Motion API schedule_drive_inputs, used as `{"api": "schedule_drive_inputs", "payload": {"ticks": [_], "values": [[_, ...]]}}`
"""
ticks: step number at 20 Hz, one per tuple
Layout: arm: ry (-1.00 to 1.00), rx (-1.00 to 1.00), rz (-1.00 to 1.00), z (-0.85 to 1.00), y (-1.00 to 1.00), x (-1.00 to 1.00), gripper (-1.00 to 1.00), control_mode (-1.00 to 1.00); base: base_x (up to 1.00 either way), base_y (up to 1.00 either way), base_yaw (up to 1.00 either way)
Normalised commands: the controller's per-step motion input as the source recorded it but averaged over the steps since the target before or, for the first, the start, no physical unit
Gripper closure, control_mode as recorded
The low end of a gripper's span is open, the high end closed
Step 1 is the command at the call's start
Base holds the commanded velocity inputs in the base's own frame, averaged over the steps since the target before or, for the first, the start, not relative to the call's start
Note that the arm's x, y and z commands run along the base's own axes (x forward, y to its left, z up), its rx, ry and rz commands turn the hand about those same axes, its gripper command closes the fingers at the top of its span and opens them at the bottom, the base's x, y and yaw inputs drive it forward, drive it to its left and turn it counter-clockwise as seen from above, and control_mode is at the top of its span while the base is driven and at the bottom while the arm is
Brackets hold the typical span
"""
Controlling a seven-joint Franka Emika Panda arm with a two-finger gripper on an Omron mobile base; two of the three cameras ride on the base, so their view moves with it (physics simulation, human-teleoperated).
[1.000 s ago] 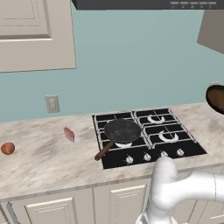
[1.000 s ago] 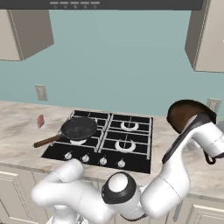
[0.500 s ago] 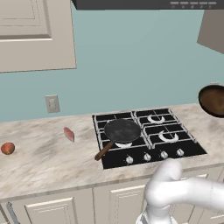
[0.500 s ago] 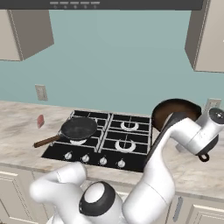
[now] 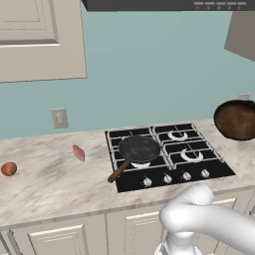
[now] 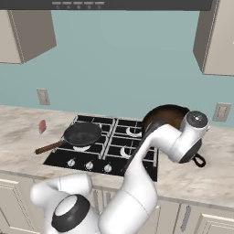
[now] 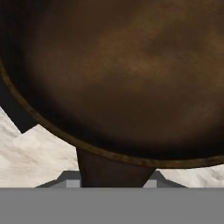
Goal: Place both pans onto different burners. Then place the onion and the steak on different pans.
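While the black pan (image 5: pixel 139 148) sits on the front left burner of the cooktop (image 5: pixel 199 167), near the middle of the left base view, its wooden handle pointing toward the lower left over the cooktop's edge, the brown pan (image 5: pixel 237 119) hangs in the air at the right edge of that frame, tilted so its inside faces the camera. In the right base view the brown pan (image 6: pixel 165 118) shows just right of centre, above the right side of the cooktop (image 6: pixel 59 154), partly behind the white arm (image 6: pixel 157 141).

In the hand view the brown pan (image 7: pixel 131 74) covers the upper part of the frame, and its dark handle runs down to the bottom centre between the fingertips, so the gripper (image 7: pixel 111 181) is closed narrowly on that handle.

The steak (image 5: pixel 78 152) lies on the counter (image 5: pixel 45 184) left of the cooktop, in the left-centre of the left base view. The onion (image 5: pixel 8 169) rests further left, near the frame's left edge, well apart from the steak. In the right base view the steak (image 6: pixel 42 126) lies at the left.
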Motion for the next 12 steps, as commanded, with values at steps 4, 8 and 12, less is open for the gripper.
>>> {"api": "schedule_drive_inputs", "payload": {"ticks": [4, 8, 12], "values": [[0.0, -0.11, 0.14, 0.11, 0.33, -0.09, 1.0, -1.0, 0.0, 0.0, 0.0], [0.02, -0.07, 0.14, 0.07, 0.23, -0.06, 1.0, -1.0, 0.0, 0.0, 0.0], [0.04, -0.03, 0.14, 0.01, 0.16, -0.03, 1.0, -1.0, 0.0, 0.0, 0.0]]}}
